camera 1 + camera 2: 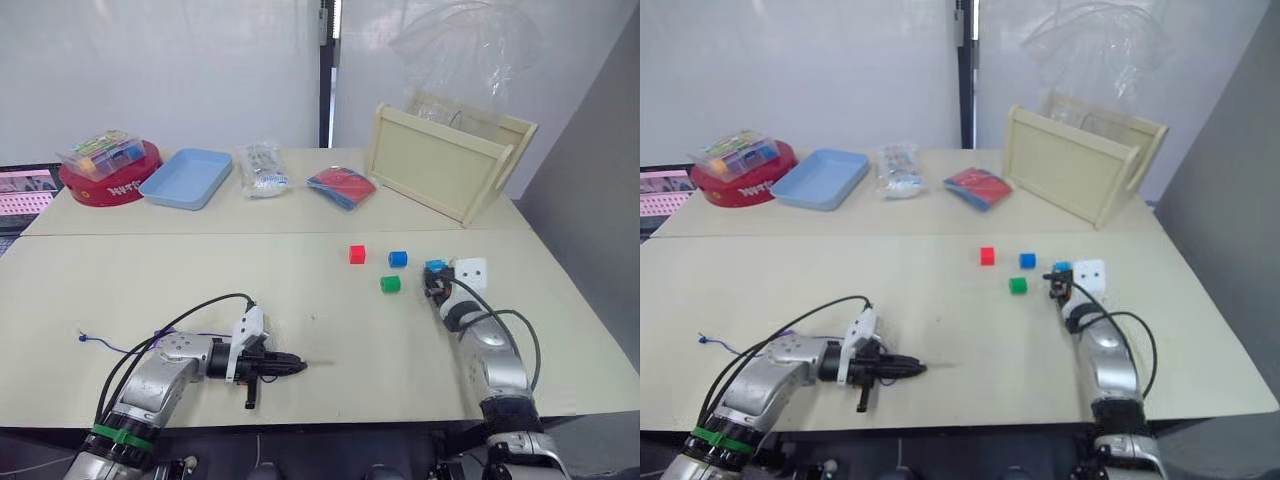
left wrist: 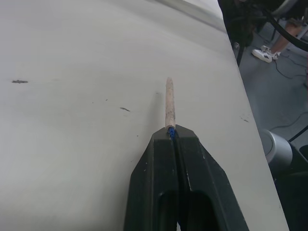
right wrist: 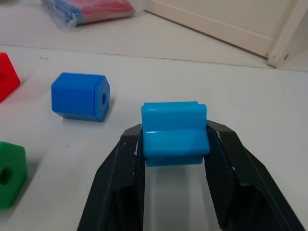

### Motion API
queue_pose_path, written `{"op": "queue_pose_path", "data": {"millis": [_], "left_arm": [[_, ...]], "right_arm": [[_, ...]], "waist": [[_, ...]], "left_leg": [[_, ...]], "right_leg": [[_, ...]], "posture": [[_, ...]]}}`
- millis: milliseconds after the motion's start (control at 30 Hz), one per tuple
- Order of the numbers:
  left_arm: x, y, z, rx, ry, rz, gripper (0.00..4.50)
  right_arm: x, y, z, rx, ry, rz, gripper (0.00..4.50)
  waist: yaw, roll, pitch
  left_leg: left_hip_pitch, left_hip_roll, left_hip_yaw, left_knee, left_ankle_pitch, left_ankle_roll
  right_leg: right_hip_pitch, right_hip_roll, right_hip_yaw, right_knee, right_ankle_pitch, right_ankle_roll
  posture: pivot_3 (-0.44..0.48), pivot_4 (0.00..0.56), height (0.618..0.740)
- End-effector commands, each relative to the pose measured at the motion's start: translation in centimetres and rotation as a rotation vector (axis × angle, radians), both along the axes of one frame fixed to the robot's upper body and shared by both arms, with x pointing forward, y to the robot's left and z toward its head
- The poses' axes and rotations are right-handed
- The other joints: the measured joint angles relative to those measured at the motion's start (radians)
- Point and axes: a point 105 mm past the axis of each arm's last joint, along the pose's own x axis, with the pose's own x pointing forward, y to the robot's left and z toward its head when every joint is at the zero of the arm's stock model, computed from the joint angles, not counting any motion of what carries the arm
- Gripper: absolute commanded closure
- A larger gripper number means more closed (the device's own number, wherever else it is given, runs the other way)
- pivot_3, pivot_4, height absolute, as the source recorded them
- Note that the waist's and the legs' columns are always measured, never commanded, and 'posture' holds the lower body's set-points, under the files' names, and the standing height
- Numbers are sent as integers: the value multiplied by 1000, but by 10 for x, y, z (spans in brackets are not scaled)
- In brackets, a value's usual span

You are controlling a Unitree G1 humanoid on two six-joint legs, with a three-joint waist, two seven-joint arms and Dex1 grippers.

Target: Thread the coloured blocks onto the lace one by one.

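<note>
While nothing is yet strung on the lace (image 1: 150,343), I have both halves of the first threading in hand. My left gripper (image 2: 172,137) is pinched shut on the cord just behind its stiff pale tip (image 2: 169,103), which sticks out forward over the bare table (image 1: 330,350); the rest of the dark blue cord trails off toward the lower left of the left eye view, ending in a small knot (image 1: 82,337). My right gripper (image 3: 174,144) is clamped on the cyan block (image 3: 174,132), at the right of centre in the head views, still down at the table. The red block (image 1: 357,254), blue block (image 1: 398,258) and green block (image 1: 390,284) sit loose just left of it, near one another but apart. I judge the task barely begun: the cyan block has to be lifted and brought to the tip, which lies well apart from it, then the others follow. I cannot tell from here which way the cyan block's hole faces.
</note>
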Motion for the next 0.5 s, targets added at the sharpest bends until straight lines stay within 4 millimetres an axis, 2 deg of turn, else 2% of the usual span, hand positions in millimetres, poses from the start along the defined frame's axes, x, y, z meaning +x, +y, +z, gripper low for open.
{"op": "queue_pose_path", "data": {"millis": [33, 133, 200, 267, 333, 400, 500], "left_arm": [[1, 5, 11, -21, -50, 9, 4500], [2, 6, 16, -28, -54, 12, 4500], [5, 6, 21, -32, -62, 14, 4500], [8, 6, 30, -40, -70, 10, 4500], [8, 5, 36, -43, -75, 1, 4500], [8, 5, 40, -39, -77, -8, 4500], [8, 7, 45, -25, -78, -15, 4500]], "right_arm": [[-28, 17, 43, -5, -138, 12, 3335], [-64, 47, 64, 3, -197, 82, 3335], [-86, 70, 68, 11, -194, 158, 3335], [-110, 98, 56, 6, -123, 261, 3335], [-127, 114, 39, 19, -38, 314, 3335], [-137, 123, 23, 40, 30, 324, 3335], [-141, 120, -1, 103, 117, 275, 3335]], "waist": [[-1, 0, 0], [-1, 1, 0], [-5, 1, 0], [-2, 1, 0], [-1, 1, 0], [-1, 1, 0], [-1, 1, 0]], "left_leg": [[0, 0, 0, 0, 0, 0], [0, 0, 0, -1, 0, 0], [0, 0, 0, -2, 0, 0], [0, 0, 0, -3, 0, 0], [1, 0, -1, -3, 0, 0], [0, 0, 0, -3, 0, 0], [0, 0, 0, -3, 0, 0]], "right_leg": [[0, 0, 0, 0, 0, 0], [-1, 0, 0, 0, 0, 0], [-1, 1, 0, 0, 0, 0], [-1, 0, 1, -1, 0, 0], [-1, 1, 1, -1, 0, 0], [0, 0, 1, -2, 0, 0], [0, 0, 1, -4, 0, 0]], "posture": [[0, 150, 740], [0, 150, 740], [0, 150, 740], [0, 150, 740], [0, 150, 740], [0, 150, 740], [0, 150, 740]]}}
